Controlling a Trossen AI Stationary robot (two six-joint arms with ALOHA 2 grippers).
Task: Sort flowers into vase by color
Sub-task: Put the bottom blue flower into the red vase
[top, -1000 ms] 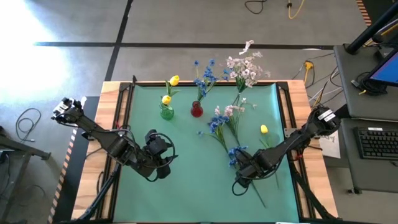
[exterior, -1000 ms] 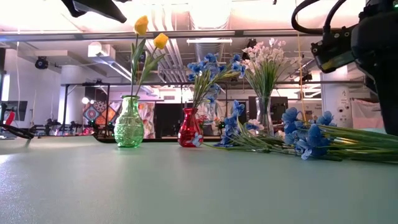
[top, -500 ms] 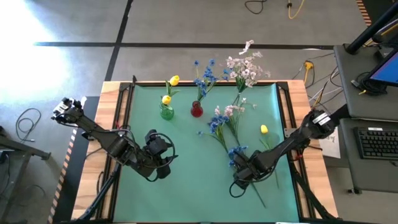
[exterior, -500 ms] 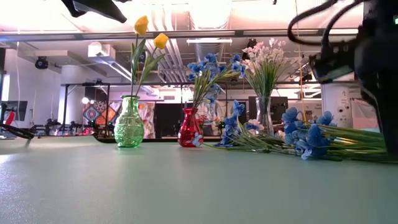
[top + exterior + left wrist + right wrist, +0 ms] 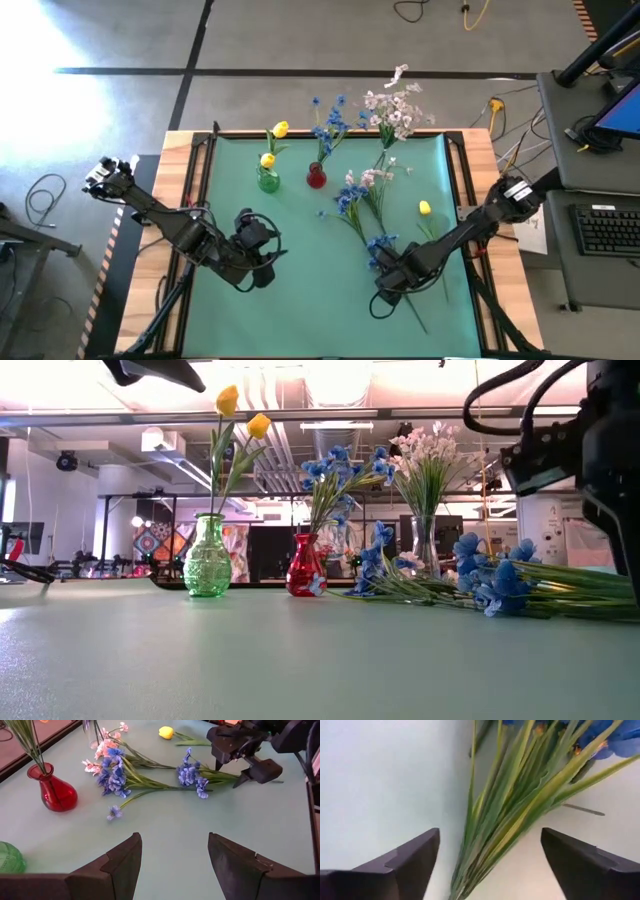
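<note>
Flowers (image 5: 365, 205) with soft blossoms and thin green stems lie loose on the matte green table (image 5: 300, 300) from above, beside the right gripper (image 5: 385, 283); the left gripper (image 5: 262, 268) waits. Level view: three rounded glass vases, green (image 5: 208, 557), red (image 5: 305, 567) and clear (image 5: 424, 546). Wrist views: right fingers (image 5: 405, 865) spread astride a blue-flowered stem bundle (image 5: 520, 795), left fingers (image 5: 115, 865) spread, empty.

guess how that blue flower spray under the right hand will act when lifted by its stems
The blue flower spray is probably light and floppy: thin, splayed green stems. The blossom end may droop. The open right hand straddles several stems, so some could slip out.
</note>
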